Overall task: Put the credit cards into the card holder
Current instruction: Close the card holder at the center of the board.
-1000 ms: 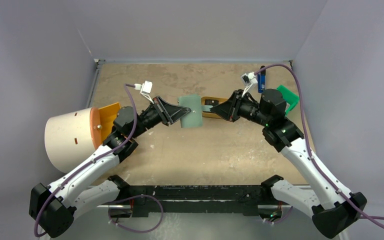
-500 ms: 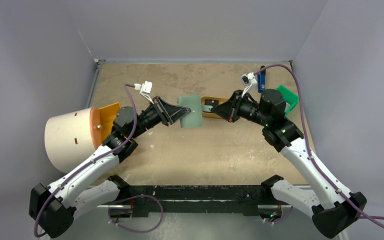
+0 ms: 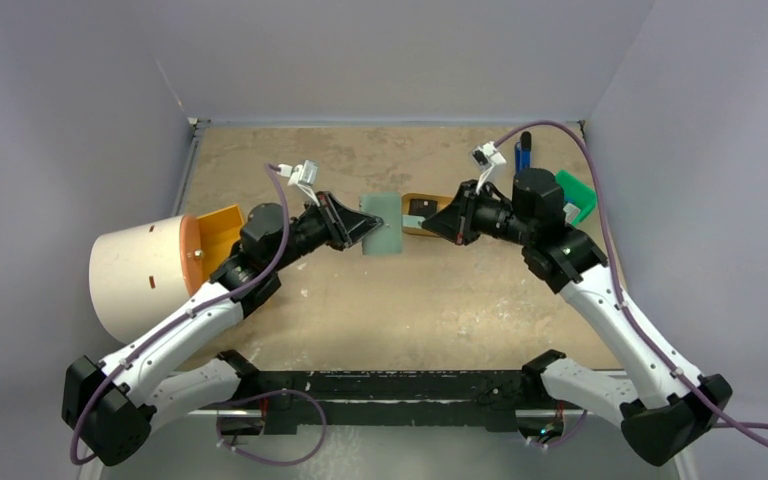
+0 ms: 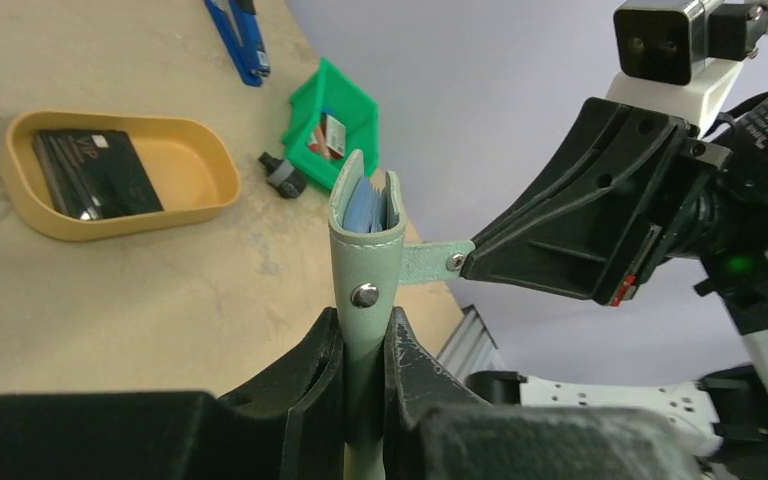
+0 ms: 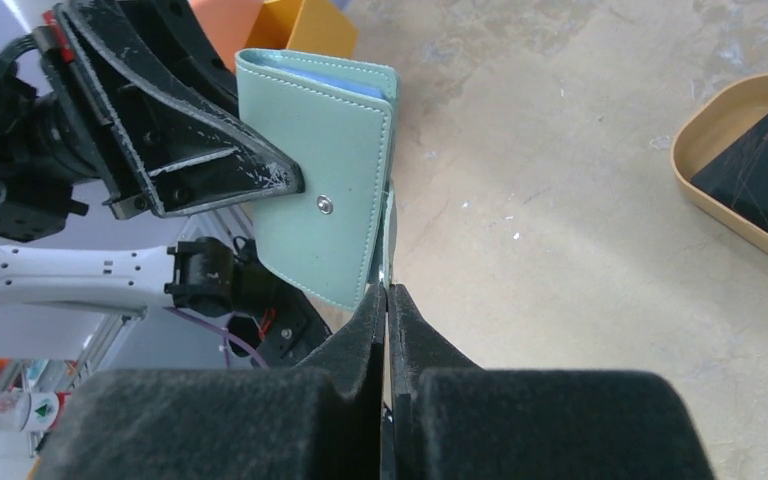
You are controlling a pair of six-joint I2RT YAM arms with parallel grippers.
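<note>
My left gripper is shut on the sage-green card holder and holds it off the table, mouth up. A blue card shows inside the mouth. The snap tab sticks out sideways, and my right gripper is shut on its end. Black credit cards lie stacked in the tan oval tray, just behind the right gripper.
A cream cylinder with an orange lid lies at the left, with an orange bin beside it. A green bin and a blue tool sit at the back right.
The right jaws have closed onto the snap tab. Both arms shifted slightly, the left wrist sinking a little towards the back with the holder still gripped.
</note>
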